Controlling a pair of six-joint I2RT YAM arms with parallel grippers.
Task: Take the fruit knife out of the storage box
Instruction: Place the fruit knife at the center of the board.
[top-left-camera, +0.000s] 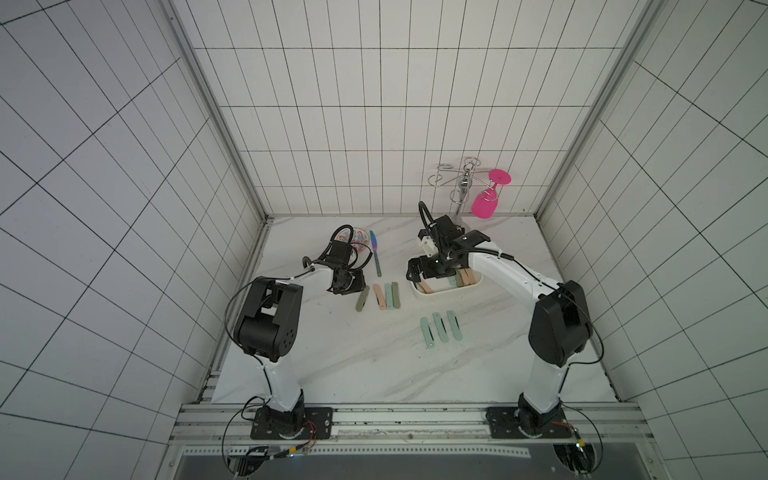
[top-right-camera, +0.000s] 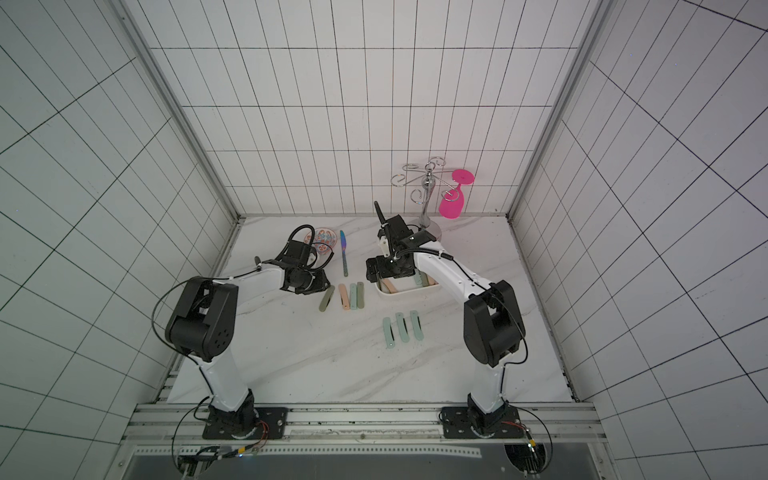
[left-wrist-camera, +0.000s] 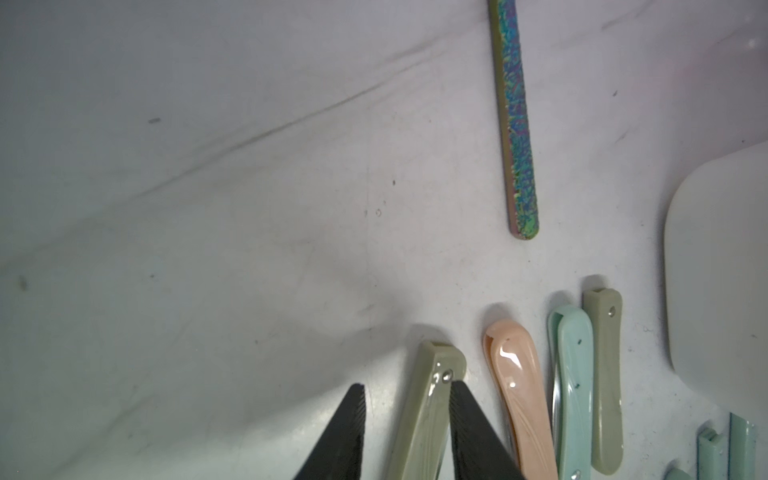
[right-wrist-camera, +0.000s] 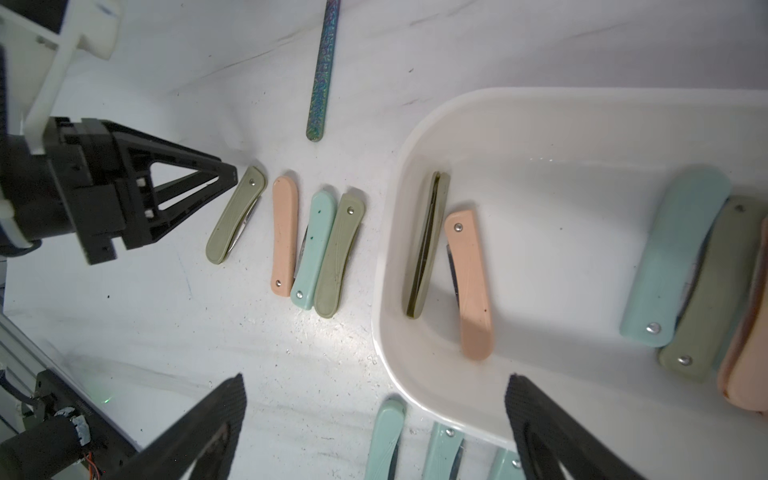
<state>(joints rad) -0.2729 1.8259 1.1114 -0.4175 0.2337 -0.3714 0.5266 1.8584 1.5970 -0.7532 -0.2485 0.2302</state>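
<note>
Left gripper (left-wrist-camera: 409, 388) jaws apart astride olive folding knife (left-wrist-camera: 432, 399) on worktop (left-wrist-camera: 208, 249), contact unclear; peach knife (left-wrist-camera: 519, 399), mint knife (left-wrist-camera: 575, 374) alongside.

A rainbow-sheen table knife (top-left-camera: 376, 255) lies flat on the white marbled worktop (top-left-camera: 374, 365). It sits in the gap between the left fingers (top-left-camera: 359, 287) and the right fingers (top-left-camera: 413, 272) and touches neither. Its handle end is the nearer end to the left fingers, a little ahead of their tips. A small patterned bowl (top-right-camera: 323, 240) sits just beside the knife's blade end, farther back than the left fingers and partly hidden. Well beyond the right fingers, by the back wall, stands a chrome stand (top-left-camera: 464, 185) with curled hooks. A pink wine glass (top-left-camera: 485, 204) hangs upside down from one hook. White tiled walls (top-left-camera: 374, 124) close in three sides. A metal rail (top-left-camera: 415, 415) runs along the front, well apart from both sets of fingers.
</note>
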